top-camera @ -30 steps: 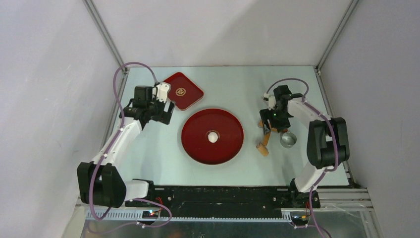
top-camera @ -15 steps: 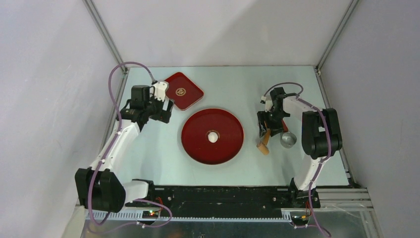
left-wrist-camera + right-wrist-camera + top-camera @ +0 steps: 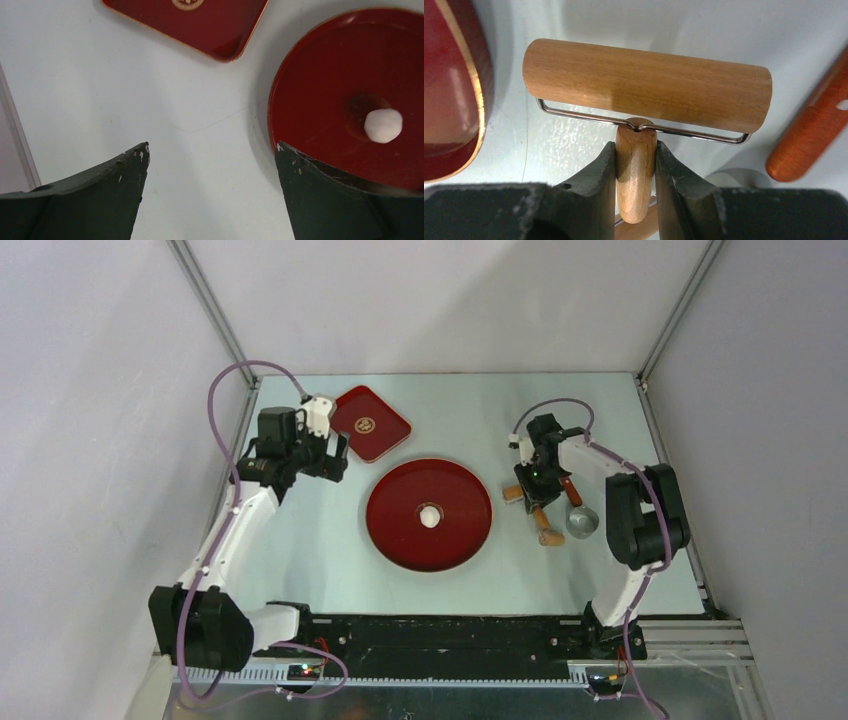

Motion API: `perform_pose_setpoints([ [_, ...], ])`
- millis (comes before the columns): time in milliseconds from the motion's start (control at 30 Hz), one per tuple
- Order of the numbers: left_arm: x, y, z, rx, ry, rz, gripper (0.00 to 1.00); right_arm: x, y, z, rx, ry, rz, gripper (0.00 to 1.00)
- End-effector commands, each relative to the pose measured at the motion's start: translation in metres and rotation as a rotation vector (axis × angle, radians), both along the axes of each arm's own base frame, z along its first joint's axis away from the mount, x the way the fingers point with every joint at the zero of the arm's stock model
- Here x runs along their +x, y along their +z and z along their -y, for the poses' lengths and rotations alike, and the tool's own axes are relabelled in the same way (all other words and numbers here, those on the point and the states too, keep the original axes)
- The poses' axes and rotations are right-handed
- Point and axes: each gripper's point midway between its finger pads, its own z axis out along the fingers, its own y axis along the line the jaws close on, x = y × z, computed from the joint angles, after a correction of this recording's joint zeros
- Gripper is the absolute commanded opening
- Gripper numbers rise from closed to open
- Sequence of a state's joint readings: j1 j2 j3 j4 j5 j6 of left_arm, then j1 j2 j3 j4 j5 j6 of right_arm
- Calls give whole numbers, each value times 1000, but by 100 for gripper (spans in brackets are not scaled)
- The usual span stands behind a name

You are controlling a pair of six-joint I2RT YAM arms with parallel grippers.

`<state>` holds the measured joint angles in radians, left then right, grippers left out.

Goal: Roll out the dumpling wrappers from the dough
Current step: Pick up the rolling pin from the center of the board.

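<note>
Right pincer (image 3: pixel 635 147) gripped the wooden dough roller (image 3: pixel 646 85) by its handle, probably to flatten the dough ball (image 3: pixel 430 517) on the red plate (image 3: pixel 400 540). Left pincer (image 3: pixel 211 147) was wide and idle.

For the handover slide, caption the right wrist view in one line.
Right gripper closed on the wooden roller by its handle, drum crosswise ahead, red plate at left.

The roller handle (image 3: pixel 636 165) shows its lower end between the jaws; the square tray (image 3: pixel 200 20) is cut by the top edge.
</note>
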<state>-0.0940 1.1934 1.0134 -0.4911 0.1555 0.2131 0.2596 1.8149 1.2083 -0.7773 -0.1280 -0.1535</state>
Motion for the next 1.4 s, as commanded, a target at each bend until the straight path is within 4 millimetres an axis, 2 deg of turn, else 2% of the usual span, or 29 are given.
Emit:
perform_pose_setpoints([
  [0,25,46,26,-81,-73,98,100,27,66,-14,-55,169,282,0],
  [33,27,44,35,-79,-98,84,100,29,74,-15,-67,191,315,0],
  [100,36,65,55,-77,-159,113,100,31,97,-24,-61,260,405,0],
  [133,41,63,64,-79,-179,94,100,33,115,-29,-50,297,470,0],
  [167,41,79,78,-92,-215,106,100,33,126,-32,-40,313,509,0],
  [200,44,75,91,-110,-251,74,100,32,139,-37,-26,352,556,0],
  [233,44,91,105,-132,-282,82,100,31,146,-40,-16,369,580,0],
  [267,45,89,118,-164,-321,53,100,28,159,-46,6,398,622,0],
  [300,44,98,136,-221,-368,38,100,26,171,-49,19,415,661,0],
  [333,43,103,145,-253,-390,30,100,24,177,-52,38,426,676,0],
  [367,38,117,161,-325,-438,21,100,20,186,-55,53,435,705,0],
  [400,38,113,172,-358,-459,-12,100,16,189,-58,69,445,714,0],
  [433,33,123,184,-426,-493,-38,100,13,200,-60,88,448,753,0],
  [467,33,117,194,-456,-508,-80,100,8,199,-63,110,456,756,0],
  [500,28,116,205,-509,-534,-129,100,6,211,-67,139,454,804,0],
  [700,-1,98,246,-551,-603,-254,100,-28,205,-97,213,583,828,0],
  [800,-24,95,272,-538,-681,-279,100,-35,201,-106,232,615,806,0],
  [933,-43,91,295,-509,-746,-285,100,-42,195,-112,244,643,778,0],
  [1200,-51,59,314,-494,-778,-377,100,-55,201,-118,294,685,780,0],
  [1367,-57,48,319,-509,-809,-428,100,-54,201,-119,287,686,783,0],
])
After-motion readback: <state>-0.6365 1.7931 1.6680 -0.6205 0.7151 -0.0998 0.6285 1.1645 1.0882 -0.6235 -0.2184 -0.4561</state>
